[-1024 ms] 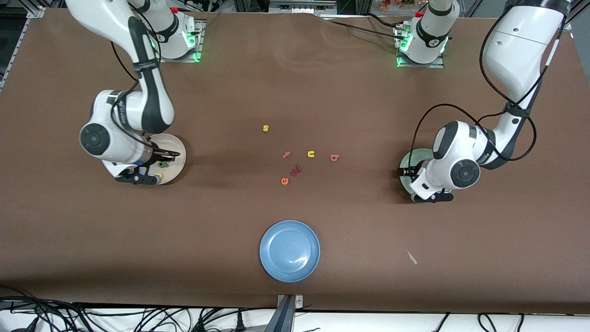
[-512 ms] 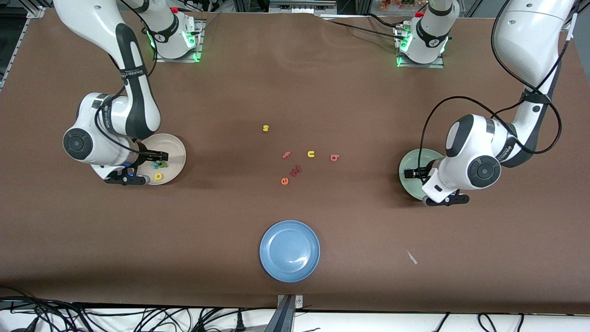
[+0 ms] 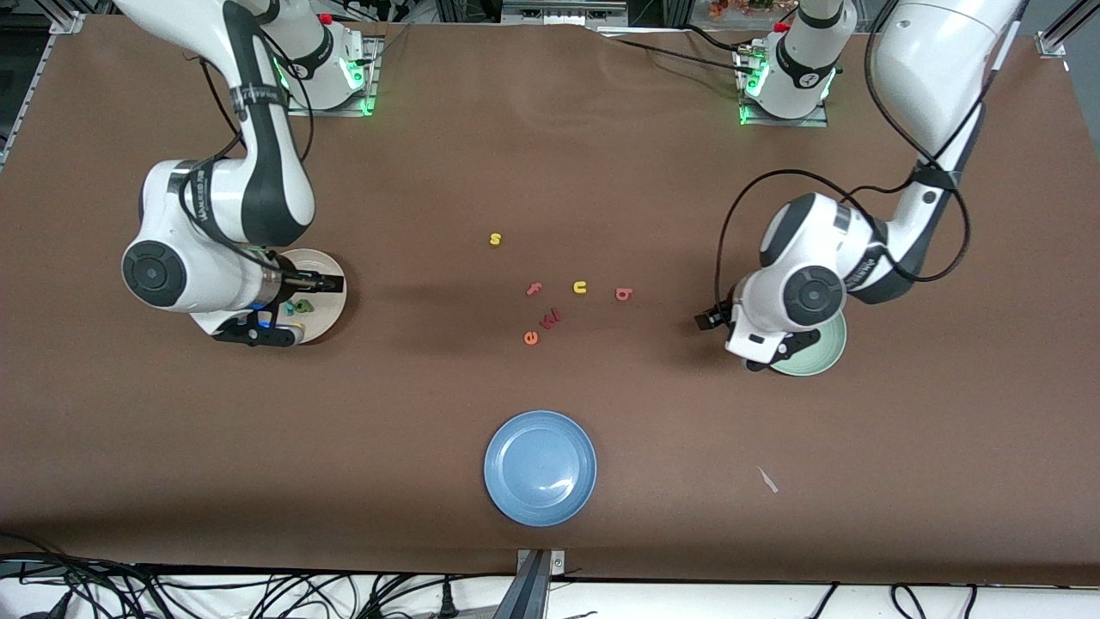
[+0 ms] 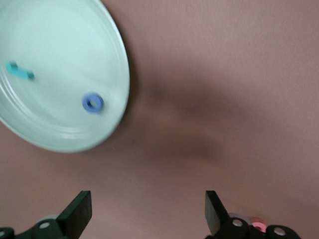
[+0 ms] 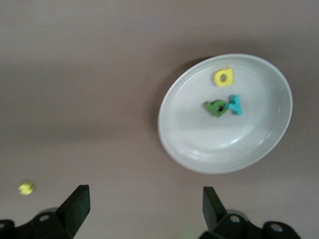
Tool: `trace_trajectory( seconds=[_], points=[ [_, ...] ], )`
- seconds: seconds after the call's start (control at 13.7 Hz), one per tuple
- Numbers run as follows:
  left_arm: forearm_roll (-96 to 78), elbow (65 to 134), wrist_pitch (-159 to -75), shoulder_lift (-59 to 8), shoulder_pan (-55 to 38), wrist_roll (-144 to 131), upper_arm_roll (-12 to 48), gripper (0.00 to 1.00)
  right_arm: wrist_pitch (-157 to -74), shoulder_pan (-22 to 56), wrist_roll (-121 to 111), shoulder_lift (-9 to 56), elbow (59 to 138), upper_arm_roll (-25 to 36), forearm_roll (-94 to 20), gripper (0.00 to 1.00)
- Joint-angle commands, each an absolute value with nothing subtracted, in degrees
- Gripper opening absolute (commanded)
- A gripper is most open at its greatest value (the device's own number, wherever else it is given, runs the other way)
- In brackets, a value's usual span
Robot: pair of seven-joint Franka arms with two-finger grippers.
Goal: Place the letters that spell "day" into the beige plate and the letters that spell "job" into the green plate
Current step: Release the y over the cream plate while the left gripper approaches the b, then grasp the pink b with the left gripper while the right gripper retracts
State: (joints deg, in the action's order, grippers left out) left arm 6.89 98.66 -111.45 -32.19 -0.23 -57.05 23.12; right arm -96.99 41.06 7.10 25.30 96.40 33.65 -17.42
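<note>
The beige plate (image 5: 259,144) (image 3: 333,303) holds the green "d" (image 5: 216,107), the yellow "a" (image 5: 224,77) and the teal "y" (image 5: 235,104). My right gripper (image 5: 144,209) (image 3: 331,282) hangs open and empty over that plate's rim toward the table's middle. The green plate (image 4: 60,129) (image 3: 821,357) holds the teal "j" (image 4: 20,71) and the blue "o" (image 4: 92,102). My left gripper (image 4: 147,214) (image 3: 711,320) is open and empty over bare table beside the green plate. The pinkish-red "b" (image 3: 624,294) lies on the table between the plates.
Loose letters lie mid-table: a yellow "s" (image 3: 495,239), a yellow "u" (image 3: 580,287), a pink "f" (image 3: 534,289), an orange "e" (image 3: 530,338) and a dark red letter (image 3: 552,318). A blue plate (image 3: 540,467) sits nearer the front camera. A paper scrap (image 3: 767,480) lies nearby.
My right gripper opened and the teal "y" now lies in the beige plate. My left gripper swung off the green plate toward the table's middle.
</note>
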Motion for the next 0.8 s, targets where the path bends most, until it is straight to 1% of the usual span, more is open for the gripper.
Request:
trace_trajectory(
  seconds=[0.0,0.15,0.22,0.29,0.37,0.44,0.51,0.59,0.66,0.73],
  points=[
    [5.28,97.91,-111.79,-32.87,-2.98,-68.42,22.76,1.00,-89.14,40.43,7.83,25.14,90.19,33.92,-15.31,1.00],
    [3.87,97.91,-115.91,-33.57,-4.83,-81.06,22.76,1.00,-87.28,41.30,8.00,25.05,87.98,34.01,-13.71,1.00],
    [4.13,97.91,-117.32,-34.62,-5.70,-86.78,22.76,1.00,-87.10,41.48,8.43,23.74,88.24,33.75,-13.19,1.00],
    [4.48,97.91,-119.16,-35.24,-6.41,-91.27,22.76,1.00,-87.19,38.61,9.39,21.90,88.68,31.23,-11.88,1.00],
    [4.05,97.91,-121.27,-35.68,-7.11,-94.97,22.76,1.00,-87.36,35.36,9.49,20.32,88.68,25.89,-8.56,1.00],
    [4.04,97.91,-122.42,-36.21,-7.90,-98.49,22.76,1.00,-87.62,33.68,9.93,18.13,89.38,22.10,-4.00,1.00],
    [4.13,97.91,-123.30,-36.99,-8.69,-101.40,22.76,1.00,-87.80,31.23,9.84,16.37,90.25,19.28,-2.39,1.00],
    [4.22,97.91,-124.35,-37.61,-9.40,-103.77,22.68,1.00,-87.80,26.50,9.76,15.04,90.35,14.29,-2.11,1.00],
    [4.39,97.91,-125.58,-37.97,-9.93,-106.67,22.68,1.00,-87.80,19.93,9.67,13.55,90.26,7.89,-1.33,1.00],
    [4.57,97.91,-126.38,-38.14,-10.28,-109.31,22.68,1.00,-87.80,14.82,9.49,11.97,90.44,3.47,-0.88,1.00]
  ],
)
